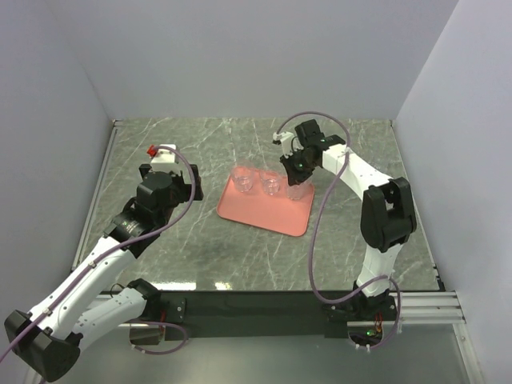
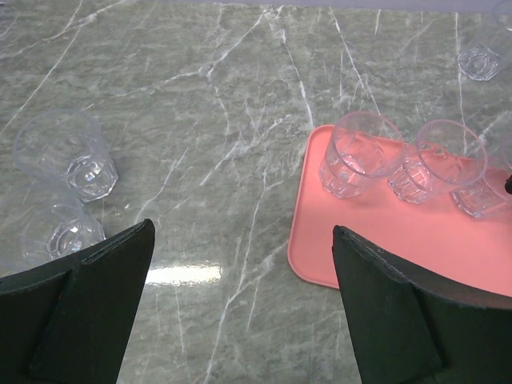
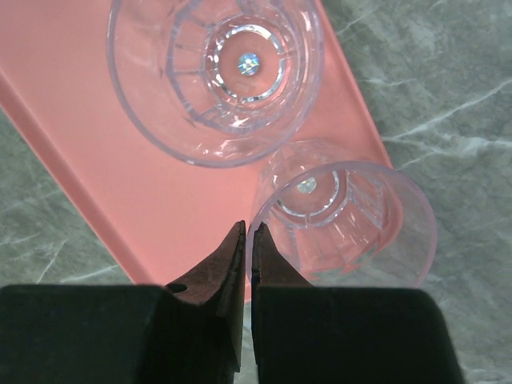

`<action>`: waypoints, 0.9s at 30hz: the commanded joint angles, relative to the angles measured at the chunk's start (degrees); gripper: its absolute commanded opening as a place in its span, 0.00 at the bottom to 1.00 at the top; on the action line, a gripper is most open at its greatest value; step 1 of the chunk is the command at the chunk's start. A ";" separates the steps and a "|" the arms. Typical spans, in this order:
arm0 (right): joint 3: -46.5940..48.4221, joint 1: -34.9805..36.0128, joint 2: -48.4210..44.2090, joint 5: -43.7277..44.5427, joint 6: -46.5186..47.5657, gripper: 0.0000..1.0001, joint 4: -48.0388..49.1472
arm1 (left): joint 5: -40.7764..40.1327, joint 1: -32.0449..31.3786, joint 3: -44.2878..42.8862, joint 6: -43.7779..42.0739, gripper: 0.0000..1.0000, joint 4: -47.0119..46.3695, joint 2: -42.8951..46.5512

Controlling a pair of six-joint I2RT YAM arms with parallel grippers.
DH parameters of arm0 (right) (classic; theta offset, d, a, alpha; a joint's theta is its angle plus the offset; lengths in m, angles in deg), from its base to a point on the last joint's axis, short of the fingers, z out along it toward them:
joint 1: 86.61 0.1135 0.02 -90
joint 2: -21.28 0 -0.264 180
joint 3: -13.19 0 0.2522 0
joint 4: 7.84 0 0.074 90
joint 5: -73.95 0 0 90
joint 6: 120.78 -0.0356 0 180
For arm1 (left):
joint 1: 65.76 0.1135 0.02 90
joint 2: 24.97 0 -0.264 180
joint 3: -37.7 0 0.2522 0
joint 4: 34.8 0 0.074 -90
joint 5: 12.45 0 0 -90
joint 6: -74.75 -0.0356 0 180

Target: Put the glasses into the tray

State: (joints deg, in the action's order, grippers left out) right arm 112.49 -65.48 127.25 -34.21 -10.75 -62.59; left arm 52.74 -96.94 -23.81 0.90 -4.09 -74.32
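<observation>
Left wrist view picks up what the top view doesn't resolve: two glasses [image 2: 68, 152] loose on the bench [image 2: 224, 120] at left, another glass [image 2: 480, 56] far right. All are clear, colourless, with faceted bases. The salmon tray [image 2: 384, 248] holds two upright, side by side. My right jaws are clamped on the rim of a third glass [image 3: 344, 216] at the tray's edge. My left jaws are wide apart above the bench.

We see a grey-green marble-patterned tabletop [image 1: 240, 256], veined with white, enclosed by plain pale grey walls [image 1: 240, 56] on three sides; a silver metal rail [image 1: 94, 200] edges its left side.
</observation>
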 commanded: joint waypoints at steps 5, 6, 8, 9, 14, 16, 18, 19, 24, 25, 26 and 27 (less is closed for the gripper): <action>4.46 1.29 1.34 3.83 0.27 0.07 -0.66 | 0.56 0.15 0.29 -0.94 0.98 -2.54 -0.05; 4.46 1.81 1.43 3.83 0.53 0.09 -0.75 | 0.56 0.24 0.37 -0.94 0.98 -2.54 -0.14; 4.46 2.16 1.25 4.00 0.80 0.17 -1.02 | 0.56 0.24 0.37 -0.94 0.98 -2.45 -0.23; 4.29 2.43 1.08 4.35 1.15 0.22 -1.11 | 0.56 0.24 0.29 -1.02 0.98 -2.54 -0.23; 3.94 2.52 -1.29 5.23 1.15 0.31 -0.84 | 0.39 0.15 0.46 -0.94 0.98 -2.54 -0.23; 3.59 2.61 -2.69 5.76 1.15 0.35 -0.76 | 0.38 0.15 0.46 -0.94 0.99 -2.54 -0.23; 2.97 2.52 -3.84 5.93 1.41 0.37 -0.49 | 0.30 0.15 0.55 -1.02 0.99 -2.71 -0.23; 2.79 2.43 -5.15 6.02 1.41 0.38 -0.49 | 0.30 0.24 0.64 -0.94 0.99 -2.80 -0.23; 0.07 2.26 -10.78 5.94 2.38 0.40 -0.23 | 0.73 0.24 0.90 -1.20 0.99 -3.06 -0.32; -0.63 2.08 -12.96 5.67 2.55 0.41 -0.05 | 1.26 0.24 1.16 -1.29 0.99 -3.24 -0.40; -2.03 1.56 -14.20 4.45 2.82 0.41 -0.05 | 1.35 0.24 1.16 -1.37 0.99 -3.41 -0.49; -2.91 0.94 -15.35 3.75 3.08 0.41 -0.05 | 1.26 0.24 1.25 -1.38 0.99 -3.41 -0.58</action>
State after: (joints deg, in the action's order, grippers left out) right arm 111.63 -63.27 117.81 -29.09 -9.17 -63.07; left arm 52.89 -96.94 -23.06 0.48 -4.50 -74.73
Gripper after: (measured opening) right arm 0.405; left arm 0.989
